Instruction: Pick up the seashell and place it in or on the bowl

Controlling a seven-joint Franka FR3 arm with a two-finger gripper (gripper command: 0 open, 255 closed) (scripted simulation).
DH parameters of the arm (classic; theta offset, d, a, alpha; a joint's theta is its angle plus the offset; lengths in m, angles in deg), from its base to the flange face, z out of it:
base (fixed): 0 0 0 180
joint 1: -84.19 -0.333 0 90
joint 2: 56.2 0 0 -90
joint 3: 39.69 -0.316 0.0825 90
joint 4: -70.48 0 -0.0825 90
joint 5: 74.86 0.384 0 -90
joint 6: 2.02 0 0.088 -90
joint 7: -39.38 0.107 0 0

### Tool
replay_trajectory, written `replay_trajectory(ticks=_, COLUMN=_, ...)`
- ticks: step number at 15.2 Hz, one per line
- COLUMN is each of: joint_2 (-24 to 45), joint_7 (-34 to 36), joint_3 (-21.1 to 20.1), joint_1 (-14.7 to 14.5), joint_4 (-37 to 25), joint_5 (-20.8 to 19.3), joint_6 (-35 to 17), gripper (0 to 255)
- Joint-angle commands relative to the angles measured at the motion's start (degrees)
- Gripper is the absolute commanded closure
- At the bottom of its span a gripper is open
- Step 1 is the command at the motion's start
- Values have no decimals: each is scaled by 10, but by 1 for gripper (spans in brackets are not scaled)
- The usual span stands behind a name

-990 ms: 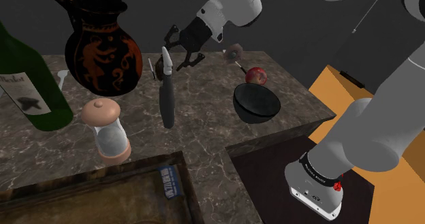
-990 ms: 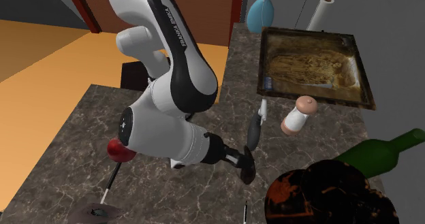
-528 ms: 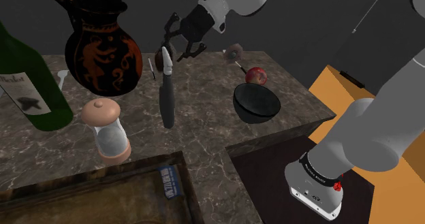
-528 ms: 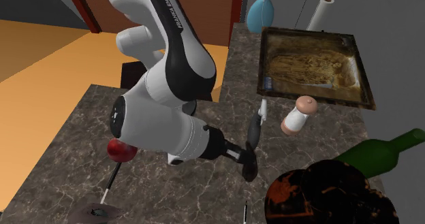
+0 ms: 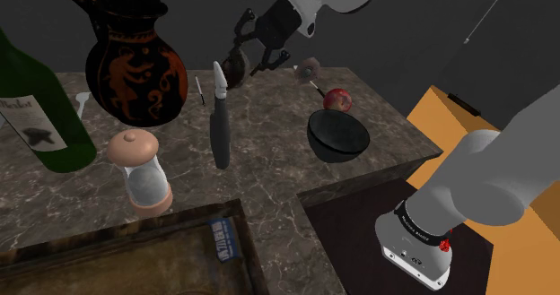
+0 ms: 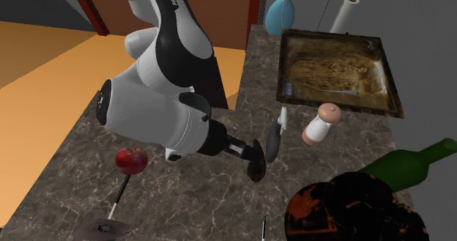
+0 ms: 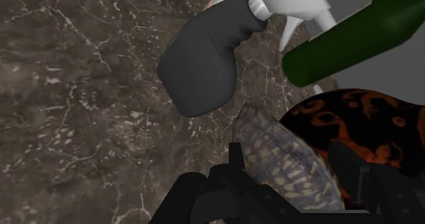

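I see the fingers clamped around the mottled shell, holding it over the bench near the painted jug, well apart from the dark bowl.

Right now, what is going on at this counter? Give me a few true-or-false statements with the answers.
1. The gripper clasps the shell. True.
2. The shell lies in the bowl. False: it is between the fingers, apart from the bowl.
3. The bottle is green. True.
4. The knife stands upright. False: it lies flat on the counter.
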Motion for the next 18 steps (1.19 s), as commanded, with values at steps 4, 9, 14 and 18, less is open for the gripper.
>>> replay_trajectory(ticks=4, joint_2=-96, joint_7=-24, joint_3=22, joint_1=20, joint_4=96, joint_5=-13, joint_6=27, gripper=255)
replay_trajectory(ticks=9, joint_2=-193, joint_7=-37, joint_3=50, joint_1=46, joint_4=177, joint_5=-43, joint_6=67, gripper=255)
replay_trajectory(ticks=14, joint_2=-289, joint_7=-46, joint_3=86, joint_1=82, joint_4=243, joint_5=-90, joint_6=121, gripper=255)
replay_trajectory(ticks=18, joint_2=-361, joint_7=-53, joint_3=120, joint_1=117, joint_4=282, joint_5=-136, joint_6=174, gripper=255)
